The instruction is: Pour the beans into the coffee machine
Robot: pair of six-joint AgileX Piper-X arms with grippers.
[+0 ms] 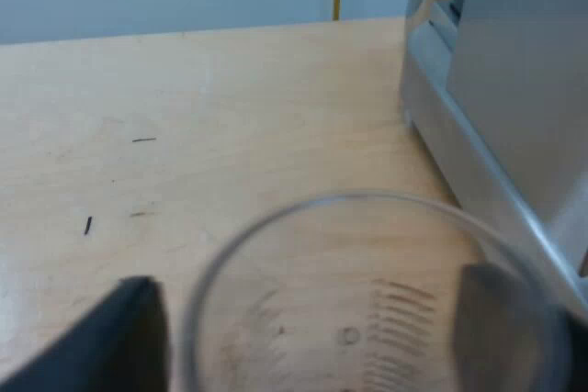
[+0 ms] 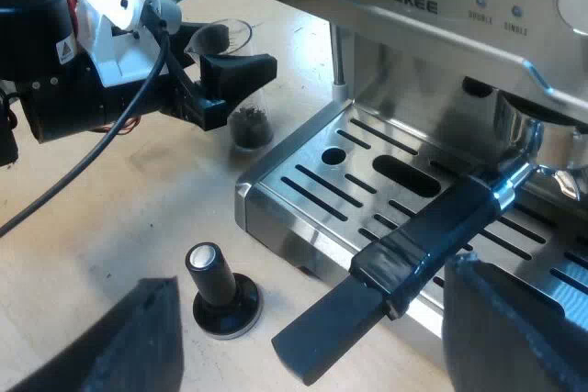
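Left gripper (image 1: 312,323) straddled the measuring glass (image 1: 367,201), its fingers (image 1: 138,337) parted to either side of the wall. As far as I could judge they were not yet pinched tight, since a sliver of table (image 1: 184,117) showed beside one of them. That glass stood upright on the table, long axis vertical, with a small dark heap of beans (image 2: 248,124) in its bottom, just beside the corner of the espresso machine (image 1: 514,89). From that gripper the machine's steel side rose at about two o'clock, close by, so the lift would have to go up and over toward that bearing. Right gripper (image 2: 312,319) hung wide and empty over the holder's dark handle (image 2: 423,236), with the black-knobbed tamper (image 2: 220,296) at its nine o'clock and the glass well off at eleven o'clock. By that the left arm was plainly the nearer.
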